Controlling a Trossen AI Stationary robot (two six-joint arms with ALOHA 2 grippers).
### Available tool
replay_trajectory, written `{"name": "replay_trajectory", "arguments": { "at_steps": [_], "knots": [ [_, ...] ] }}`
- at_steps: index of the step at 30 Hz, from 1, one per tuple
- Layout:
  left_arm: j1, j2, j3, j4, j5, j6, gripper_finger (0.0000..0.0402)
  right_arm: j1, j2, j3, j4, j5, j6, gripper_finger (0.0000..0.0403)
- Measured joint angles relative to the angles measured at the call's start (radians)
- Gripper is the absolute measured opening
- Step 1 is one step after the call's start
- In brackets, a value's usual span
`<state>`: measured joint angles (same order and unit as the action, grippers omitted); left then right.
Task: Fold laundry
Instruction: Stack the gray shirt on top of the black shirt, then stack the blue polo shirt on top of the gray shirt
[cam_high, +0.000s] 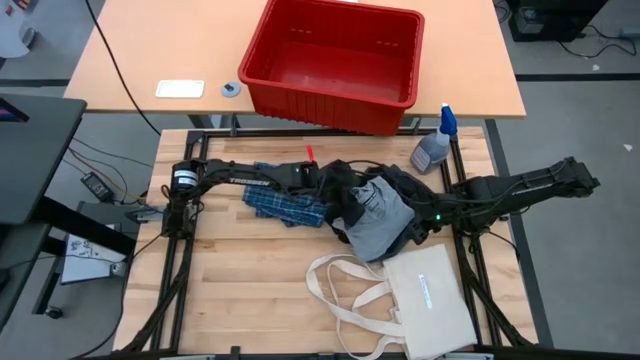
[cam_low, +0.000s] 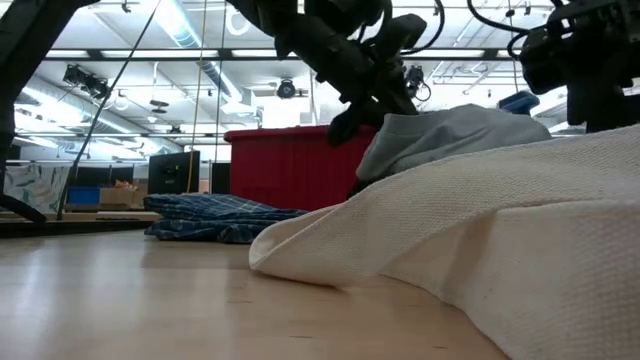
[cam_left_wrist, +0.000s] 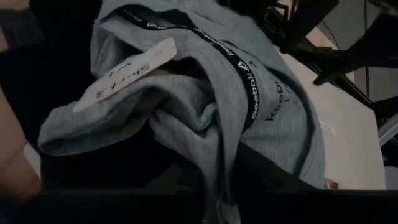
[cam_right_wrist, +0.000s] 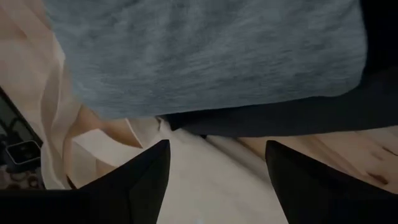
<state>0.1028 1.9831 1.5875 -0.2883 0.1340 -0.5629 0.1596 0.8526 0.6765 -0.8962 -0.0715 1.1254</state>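
The laundry lies in a heap at the table's middle. A light blue-grey shirt with a black lettered neck tape and a white tag sits on top of a black piece. A blue-white plaid piece lies flat to the left. My left gripper is at the heap's left side, shut on the blue-grey piece. My right gripper hangs open at the heap's near-right side, over the cream tote bag, touching nothing. My left gripper holds a bunched fold of the light blue-grey piece, near its neck tape; the fingers themselves are lost in the dark at the picture's bottom. It comes from the table's left. In the low view that side of the piece is raised, and the rest drapes on the heap.
The tote bag with its long handles covers the near right of the table and fills the low view's foreground. A spray bottle stands at the far right corner. A red bin sits on the table behind. Bare wood lies near left.
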Motion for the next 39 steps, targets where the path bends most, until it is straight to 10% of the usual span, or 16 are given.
{"name": "replay_trajectory", "arguments": {
  "at_steps": [13, 18, 29, 39],
  "knots": [
    [0.008, -0.130, 0.000, -0.387, -0.001, 0.124, 0.0255, -0.030, 0.001, 0.180, -0.293, 0.001, -0.007, 0.0269],
    [0.019, -0.228, -0.002, -0.571, -0.144, 0.272, 0.0247, -0.079, 0.082, 0.275, -0.236, 0.058, -0.159, 0.0269],
    [0.330, -0.412, -0.251, -0.610, -0.082, 0.465, 0.0194, -0.298, 0.343, 0.519, 0.009, 0.163, -0.519, 0.0269],
    [0.557, -0.275, -0.267, -0.594, 0.060, 0.736, 0.0269, -0.520, 0.682, 0.752, 0.276, -0.103, -0.837, 0.0269]
  ]
}}
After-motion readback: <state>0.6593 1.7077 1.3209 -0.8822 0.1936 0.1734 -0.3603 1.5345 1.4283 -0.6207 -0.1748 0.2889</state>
